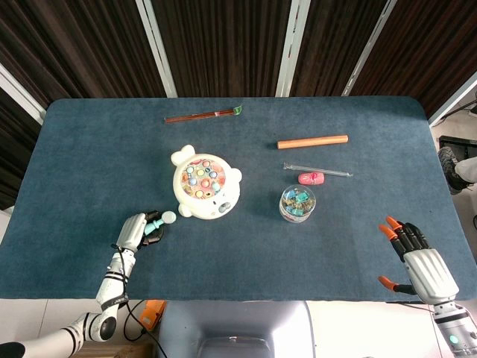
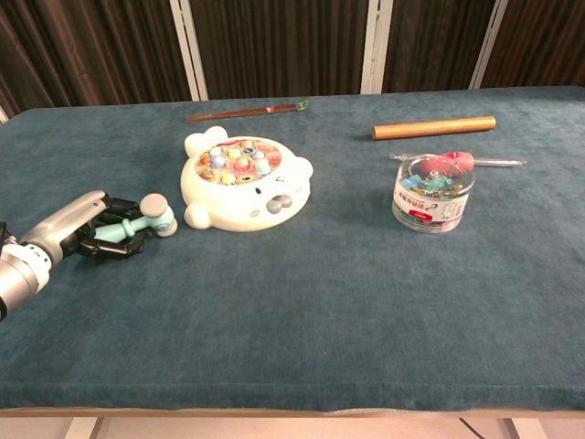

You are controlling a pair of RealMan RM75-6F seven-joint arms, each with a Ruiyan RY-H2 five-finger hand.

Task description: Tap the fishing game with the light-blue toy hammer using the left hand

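The fishing game (image 1: 205, 185) (image 2: 245, 181) is a white bear-shaped toy with coloured fish in its round top, left of the table's middle. My left hand (image 1: 136, 230) (image 2: 75, 227) lies low at the front left, gripping the handle of the light-blue toy hammer (image 1: 159, 222) (image 2: 137, 223). The hammer's grey head (image 2: 157, 213) points toward the game, a short gap from its near ear. My right hand (image 1: 417, 257) rests at the table's front right edge, fingers spread, holding nothing; only the head view shows it.
A clear tub of clips (image 1: 297, 203) (image 2: 433, 191) stands right of the game. Behind it lie a pink toy (image 1: 311, 177), a thin clear rod (image 1: 317, 170), an orange tube (image 1: 312, 141) (image 2: 434, 126), and a brown stick (image 1: 203, 115) at the back.
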